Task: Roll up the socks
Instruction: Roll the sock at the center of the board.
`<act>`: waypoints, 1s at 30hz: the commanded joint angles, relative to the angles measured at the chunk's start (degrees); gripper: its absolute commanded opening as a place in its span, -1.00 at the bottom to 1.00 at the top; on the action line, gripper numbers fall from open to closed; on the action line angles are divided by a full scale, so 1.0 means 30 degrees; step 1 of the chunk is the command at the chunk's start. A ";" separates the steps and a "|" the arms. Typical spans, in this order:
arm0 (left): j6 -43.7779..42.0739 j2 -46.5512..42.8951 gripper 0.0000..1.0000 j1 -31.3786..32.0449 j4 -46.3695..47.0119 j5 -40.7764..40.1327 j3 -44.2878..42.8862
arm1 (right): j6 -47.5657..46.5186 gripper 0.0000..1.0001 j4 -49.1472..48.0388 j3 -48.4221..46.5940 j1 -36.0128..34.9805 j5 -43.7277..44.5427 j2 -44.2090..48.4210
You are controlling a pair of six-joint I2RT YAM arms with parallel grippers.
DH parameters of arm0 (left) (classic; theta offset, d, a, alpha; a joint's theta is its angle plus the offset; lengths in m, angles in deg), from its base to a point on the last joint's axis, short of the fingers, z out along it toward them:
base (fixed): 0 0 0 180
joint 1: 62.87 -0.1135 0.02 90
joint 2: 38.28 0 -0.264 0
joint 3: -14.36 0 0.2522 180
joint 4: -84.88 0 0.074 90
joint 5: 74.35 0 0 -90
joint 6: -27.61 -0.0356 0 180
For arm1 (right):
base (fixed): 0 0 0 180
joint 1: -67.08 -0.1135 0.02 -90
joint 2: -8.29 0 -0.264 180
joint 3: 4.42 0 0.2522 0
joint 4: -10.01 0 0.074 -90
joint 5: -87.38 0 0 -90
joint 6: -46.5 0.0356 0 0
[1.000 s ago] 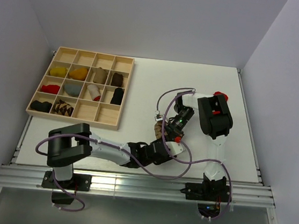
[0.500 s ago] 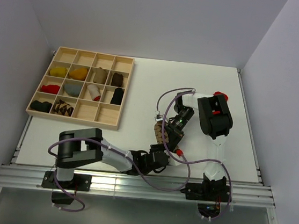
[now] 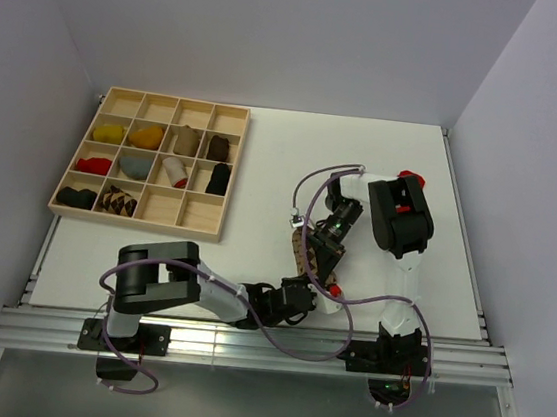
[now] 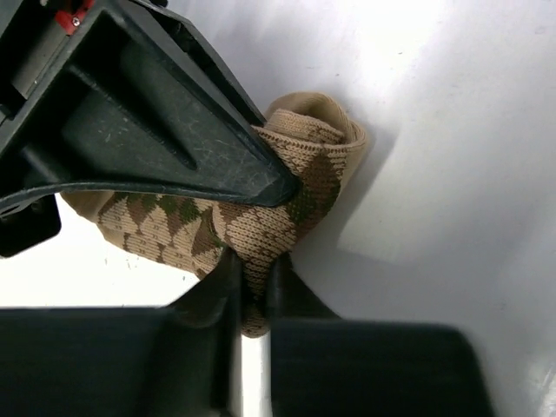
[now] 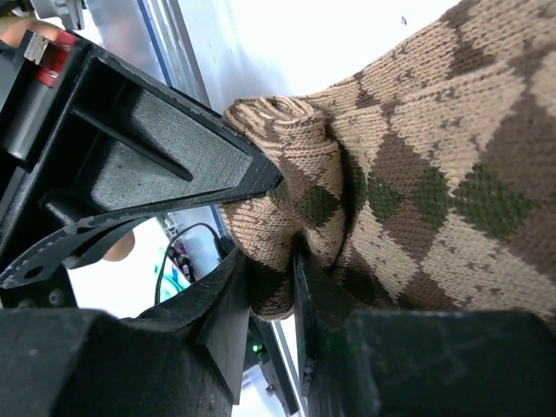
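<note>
A brown-and-tan argyle sock [image 3: 300,250] lies on the white table between the two arms. My left gripper [image 4: 252,282] is shut on a fold of the sock [image 4: 295,182], and reaches it from the near side [image 3: 303,274]. My right gripper [image 5: 274,291] also has a fold of the argyle sock [image 5: 408,191] pinched between its jaws, and comes at it from the far side [image 3: 313,256]. Each gripper's black finger crosses the other's wrist view right beside the fabric. A red thing [image 3: 410,175] peeks out behind the right arm; I cannot tell what it is.
A wooden tray [image 3: 201,222] with many compartments sits at the back left, holding several small sock bundles in yellow, orange, grey, red, black and argyle. Purple cables [image 3: 314,177] loop over the table around both arms. The near metal rail [image 3: 243,343] runs below.
The left gripper lowered a little and its jaws closed on the sock's end. The sock now looks stretched longer between the two grippers. The right gripper barely moved.
</note>
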 commanded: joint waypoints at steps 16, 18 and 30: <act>0.8461 -0.1969 -1.00 -0.2577 -0.2559 1.0187 0.1531 | 0.3473 0.06 -0.6573 0.0719 0.2048 -0.1429 0.5076; 0.9020 -0.2379 -1.00 -0.3513 -0.2383 1.1422 0.1969 | 0.4005 0.06 -0.7456 0.1303 0.2924 -0.1489 0.5812; 1.1775 0.0164 -0.99 -0.7294 -0.6915 2.0414 -0.1624 | 0.3746 0.04 -1.3607 0.6367 0.5419 -0.0436 1.2192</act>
